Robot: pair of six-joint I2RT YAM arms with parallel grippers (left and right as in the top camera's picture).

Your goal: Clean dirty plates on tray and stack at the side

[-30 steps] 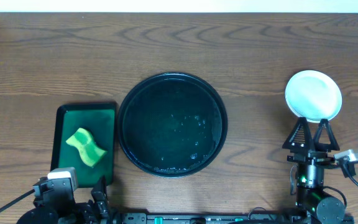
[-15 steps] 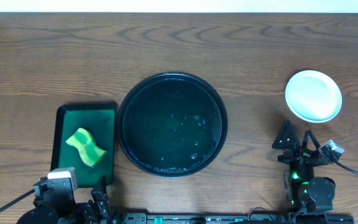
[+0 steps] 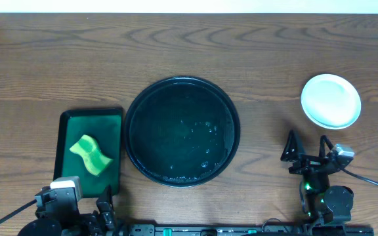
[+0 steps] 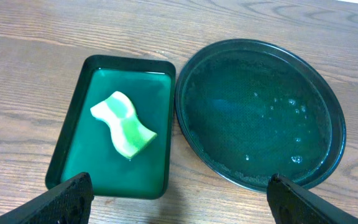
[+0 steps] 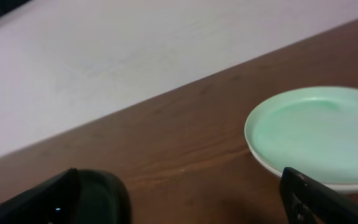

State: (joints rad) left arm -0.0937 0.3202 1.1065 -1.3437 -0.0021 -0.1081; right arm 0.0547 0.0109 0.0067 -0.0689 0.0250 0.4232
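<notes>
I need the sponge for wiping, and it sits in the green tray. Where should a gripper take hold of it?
Grip the sponge across its narrow, wavy waist, coming straight down from above. It lies flat and diagonal in the green tray, whose raised walls would likely block a sideways approach, so turn the fingers to match the diagonal.

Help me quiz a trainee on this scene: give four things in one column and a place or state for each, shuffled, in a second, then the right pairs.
Things
1. sponge
2. plates
3. black tray
4. right claw

Place or state
A. middle of the table, nothing on it
B. far right, stacked
C. in the green tray, on the left
D. open and holding nothing, just short of the plates

Pairs: 1-C, 2-B, 3-A, 4-D
</notes>
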